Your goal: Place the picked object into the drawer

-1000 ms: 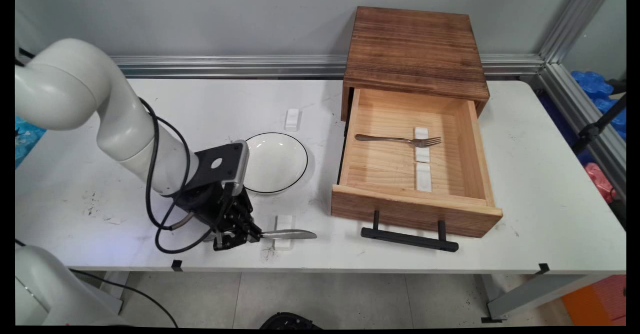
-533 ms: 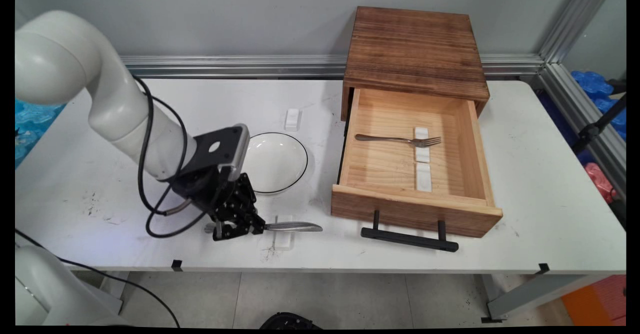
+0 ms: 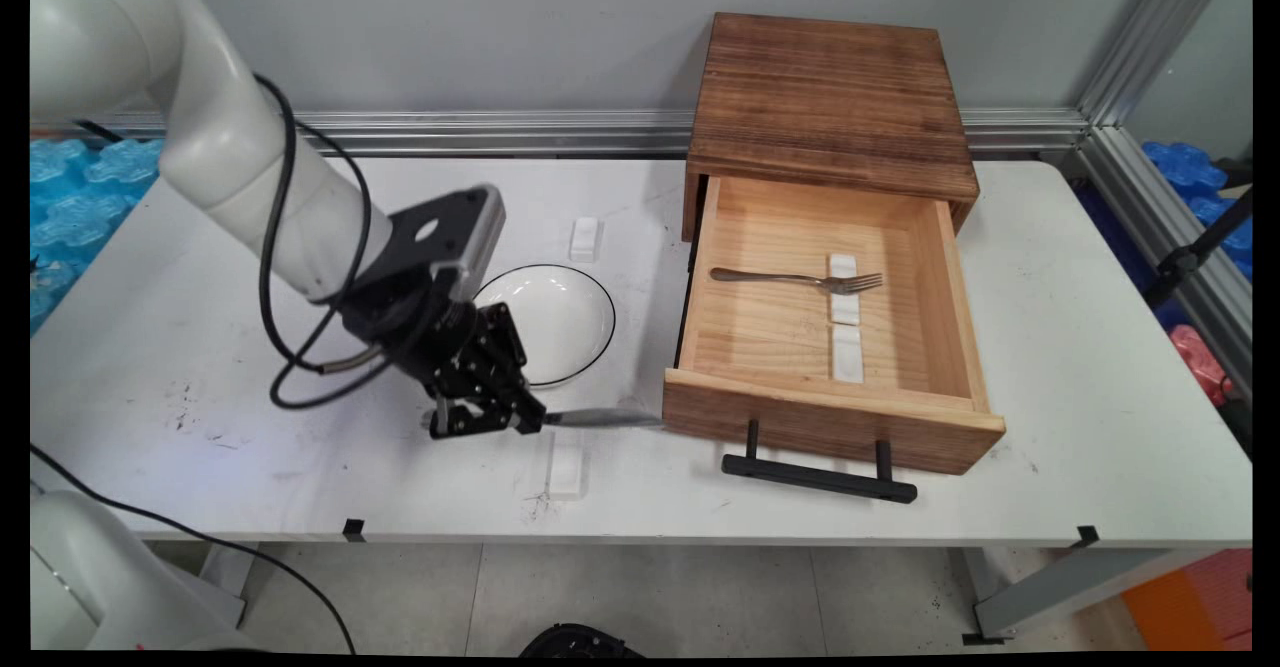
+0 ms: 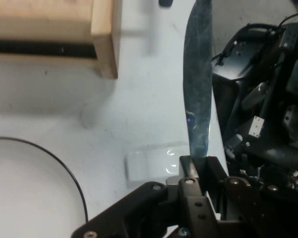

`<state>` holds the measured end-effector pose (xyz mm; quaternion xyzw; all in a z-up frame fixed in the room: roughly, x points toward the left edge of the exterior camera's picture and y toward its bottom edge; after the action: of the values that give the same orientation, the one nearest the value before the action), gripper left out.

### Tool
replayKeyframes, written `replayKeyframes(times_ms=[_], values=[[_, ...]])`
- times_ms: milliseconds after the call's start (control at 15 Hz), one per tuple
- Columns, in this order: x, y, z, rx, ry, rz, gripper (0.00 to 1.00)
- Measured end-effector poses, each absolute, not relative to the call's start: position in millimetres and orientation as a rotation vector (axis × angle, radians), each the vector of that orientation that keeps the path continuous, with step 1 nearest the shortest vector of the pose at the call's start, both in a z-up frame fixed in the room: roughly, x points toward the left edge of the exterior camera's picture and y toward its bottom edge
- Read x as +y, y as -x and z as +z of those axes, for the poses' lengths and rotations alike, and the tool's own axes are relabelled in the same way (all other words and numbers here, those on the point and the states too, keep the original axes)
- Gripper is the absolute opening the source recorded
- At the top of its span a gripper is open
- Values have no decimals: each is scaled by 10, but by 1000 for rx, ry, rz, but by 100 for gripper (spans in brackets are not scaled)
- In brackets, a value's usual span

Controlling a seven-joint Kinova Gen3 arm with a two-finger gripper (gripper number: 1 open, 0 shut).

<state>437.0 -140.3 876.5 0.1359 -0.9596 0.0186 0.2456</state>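
- The pincer [image 3: 522, 419] is closed on the middle of a table knife [image 3: 600, 417], which it holds roughly level above the desk [image 3: 200, 347]; the blade points toward the front panel of the open wooden drawer [image 3: 830, 417].
- In the main view the knife tip sits just at the drawer's near left corner. A sideways move at this height would likely jab the tip into the wood and twist the knife in the grip.
- In the hand view the knife [image 4: 197, 89] is pinched near its middle, with the long blade cantilevered out. A knock or quick swing could let it pivot or slip free.
- The white rest block [image 3: 567, 465] lies on the desk just below and nearer the camera than the knife; a dropped knife could strike it, or clatter onto the plate [image 3: 560, 322] just behind the pincer.
- A fork [image 3: 795, 278] already lies across a white block inside the drawer; a knife coming down there could knock it askew.
- Black cables hang by the arm, well left of the plate.
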Motion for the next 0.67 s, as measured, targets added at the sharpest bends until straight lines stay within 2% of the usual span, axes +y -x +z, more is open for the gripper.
replayKeyframes(times_ms=[667], values=[[-1771,-4180,9410,-2572,-299,68,0]])
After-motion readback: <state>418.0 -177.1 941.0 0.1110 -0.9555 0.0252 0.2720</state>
